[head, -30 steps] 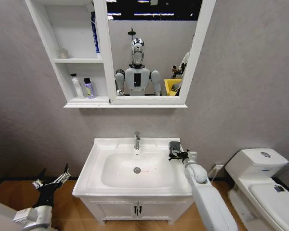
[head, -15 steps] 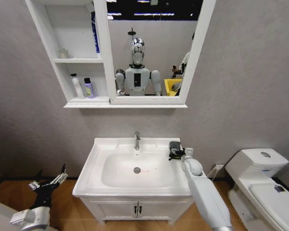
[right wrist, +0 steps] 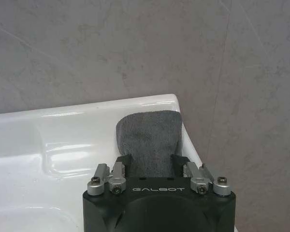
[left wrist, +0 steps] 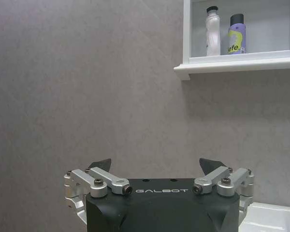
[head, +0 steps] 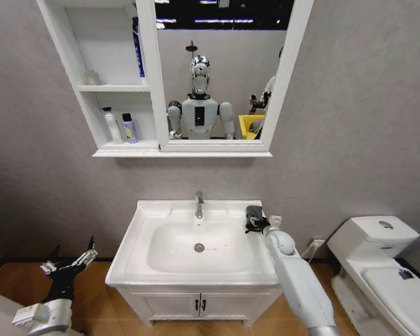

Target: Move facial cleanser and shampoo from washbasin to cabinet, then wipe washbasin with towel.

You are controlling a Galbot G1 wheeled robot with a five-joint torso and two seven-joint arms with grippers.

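Towel first: your right claw sits right over it, fingers spread to either side of the dark grey cloth with their tips down at its near end — whether they touch it you cannot tell from the wrist view. In the head view that claw is at the back right corner of the washbasin, where the towel lies flat on the white rim, close to the wall.

Moving outward, the chrome tap stands at the middle of the back rim, and the drain sits in the bowl below it.

Your left claw hangs low and well off to the left of the washbasin, above the wooden floor, its fingers wide apart and gripping nothing — the wrist view shows the tips spread against the grey wall.

Up on the cabinet, a white bottle and a purple bottle stand side by side on the lower shelf, beside the mirror.
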